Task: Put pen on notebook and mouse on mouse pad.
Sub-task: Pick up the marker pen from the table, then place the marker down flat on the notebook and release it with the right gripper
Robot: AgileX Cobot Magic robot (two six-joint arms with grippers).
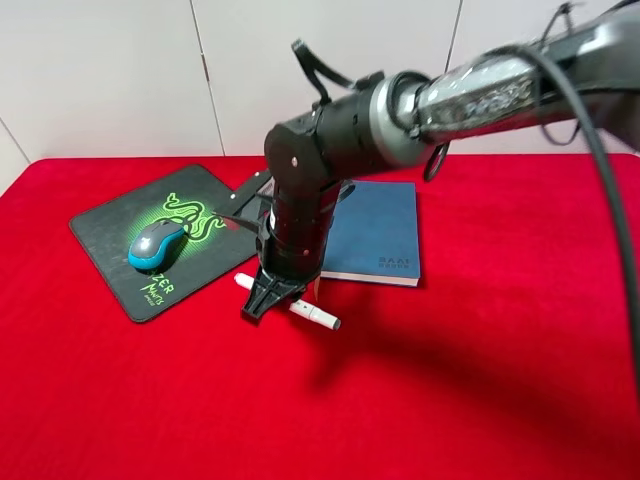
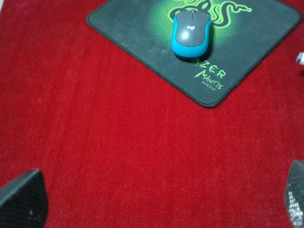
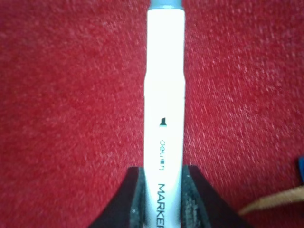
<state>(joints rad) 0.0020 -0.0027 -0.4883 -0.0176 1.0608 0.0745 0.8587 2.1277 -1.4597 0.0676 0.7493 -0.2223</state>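
While the pen (image 1: pixel 315 317) is clamped off-centre near frame centre by the right gripper (image 1: pixel 270 297), left gripper (image 2: pixel 159 204) parted, slippage from droop is risked on lifting.

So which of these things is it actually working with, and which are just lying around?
Part of the job:
pen, clamped in the right end effector
notebook
mouse, sitting on the mouse pad

Just there:
red cloth under everything
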